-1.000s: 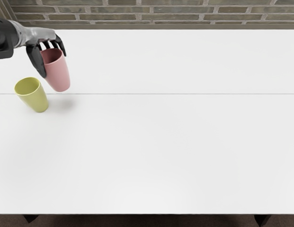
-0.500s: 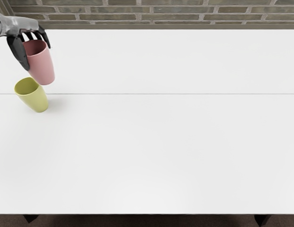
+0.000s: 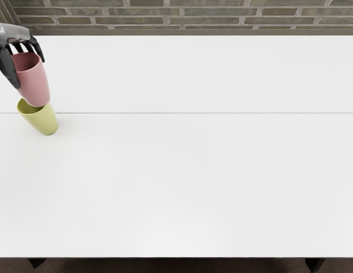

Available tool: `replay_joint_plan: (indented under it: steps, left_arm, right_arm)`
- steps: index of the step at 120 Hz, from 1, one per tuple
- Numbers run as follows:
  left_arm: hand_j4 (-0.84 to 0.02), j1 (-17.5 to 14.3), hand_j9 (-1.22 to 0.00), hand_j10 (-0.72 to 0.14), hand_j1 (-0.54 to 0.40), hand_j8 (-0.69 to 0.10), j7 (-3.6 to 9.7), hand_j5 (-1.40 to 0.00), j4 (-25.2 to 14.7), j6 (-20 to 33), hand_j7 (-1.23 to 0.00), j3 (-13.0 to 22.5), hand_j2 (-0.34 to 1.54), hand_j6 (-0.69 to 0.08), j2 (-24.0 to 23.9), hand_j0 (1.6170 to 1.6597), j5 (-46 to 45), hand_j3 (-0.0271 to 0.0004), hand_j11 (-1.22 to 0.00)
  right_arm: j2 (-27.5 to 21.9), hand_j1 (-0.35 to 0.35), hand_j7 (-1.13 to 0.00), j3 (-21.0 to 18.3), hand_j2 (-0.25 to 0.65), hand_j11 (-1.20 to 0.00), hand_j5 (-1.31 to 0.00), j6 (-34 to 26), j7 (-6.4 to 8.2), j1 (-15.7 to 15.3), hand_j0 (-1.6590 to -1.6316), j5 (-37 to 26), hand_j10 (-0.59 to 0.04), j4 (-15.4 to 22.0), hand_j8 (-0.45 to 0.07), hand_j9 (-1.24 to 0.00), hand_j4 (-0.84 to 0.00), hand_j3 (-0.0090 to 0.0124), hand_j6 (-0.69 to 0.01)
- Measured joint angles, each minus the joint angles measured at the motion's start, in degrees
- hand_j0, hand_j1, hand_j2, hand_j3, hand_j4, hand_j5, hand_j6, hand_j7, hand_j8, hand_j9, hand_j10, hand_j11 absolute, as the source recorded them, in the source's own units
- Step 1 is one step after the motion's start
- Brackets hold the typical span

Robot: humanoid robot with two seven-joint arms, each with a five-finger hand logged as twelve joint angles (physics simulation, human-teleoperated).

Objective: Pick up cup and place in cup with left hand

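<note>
The left robot hand [image 3: 11, 34] is pinching the pink cup [image 3: 34, 82] near its rim, the thumb [image 3: 7, 65] bearing on one side and the fingers curling around the far side. This high grip is leaving the lower wall and base exposed, presumably so that the base can enter the other cup without the fingers fouling its rim. The pink cup is pointing its mouth upward, the attitude that nesting requires.

The yellow cup [image 3: 44, 120] is standing open end up on the tabletop [image 3: 193, 170] and is serving as the receiver. In the head view the pink base is overlapping the yellow mouth; whether it is hanging just above or already entering, this angle is not showing.

The step in hand appears to be alignment — centring base over opening before lowering. An off-centre descent would risk catching the yellow rim and tipping that cup — release should wait until the pink cup is seating.
</note>
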State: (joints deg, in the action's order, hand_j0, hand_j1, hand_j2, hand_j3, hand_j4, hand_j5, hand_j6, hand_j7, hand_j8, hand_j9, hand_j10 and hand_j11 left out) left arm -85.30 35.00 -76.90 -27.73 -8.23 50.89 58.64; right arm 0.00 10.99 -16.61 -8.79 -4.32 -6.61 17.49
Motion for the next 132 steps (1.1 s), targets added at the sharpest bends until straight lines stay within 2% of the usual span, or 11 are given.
replay_joint_plan:
  steps: [44,53,90,99,132]
  left_arm:
    - [-0.440,1.0,-0.58,-0.443,-0.121,-0.329,0.00,-0.59,5.3,-0.1,-0.59,0.3,0.08,-0.301,-0.9,1.6565,0.4,0.0000,-0.58]
    - [-0.441,1.4,-0.58,-0.444,-0.101,-0.347,0.00,-0.59,5.8,0.0,-0.58,0.4,0.07,-0.319,-1.0,1.6565,0.4,0.0000,-0.58]
    - [-0.442,3.0,-0.58,-0.444,-0.095,-0.348,0.00,-0.59,6.1,4.6,-0.58,0.1,0.06,-0.325,-1.6,1.6564,0.0,0.0000,-0.58]
    - [-0.453,3.9,-0.59,-0.448,-0.115,-0.332,0.00,-0.58,6.1,5.0,-0.59,0.2,0.08,-0.309,-1.8,1.6565,0.2,0.0000,-0.58]
    - [-0.446,4.1,-0.59,-0.444,-0.088,-0.363,0.00,-0.58,6.1,4.6,-0.59,0.2,0.06,-0.332,-2.0,1.6561,0.1,0.0000,-0.59]
  right_arm:
    - [0.0,-0.316,-0.04,0.0,-0.006,-0.04,-0.04,0.0,0.00,0.0,-1.6581,0.0,-0.027,0.0,-0.027,-0.04,-0.027,0.0000,-0.027]
    - [0.0,-0.316,-0.04,0.0,-0.006,-0.04,-0.04,0.0,0.00,0.0,-1.6581,0.0,-0.027,0.0,-0.027,-0.04,-0.027,0.0000,-0.027]
    - [0.0,-0.316,-0.04,0.0,-0.006,-0.04,-0.04,0.0,0.00,0.0,-1.6581,0.0,-0.027,0.0,-0.027,-0.04,-0.027,0.0000,-0.027]
    - [0.0,-0.316,-0.04,0.0,-0.006,-0.04,-0.04,0.0,0.00,0.0,-1.6581,0.0,-0.027,0.0,-0.027,-0.04,-0.027,0.0000,-0.027]
    - [0.0,-0.316,-0.04,0.0,-0.006,-0.04,-0.04,0.0,0.00,0.0,-1.6581,0.0,-0.027,0.0,-0.027,-0.04,-0.027,0.0000,-0.027]
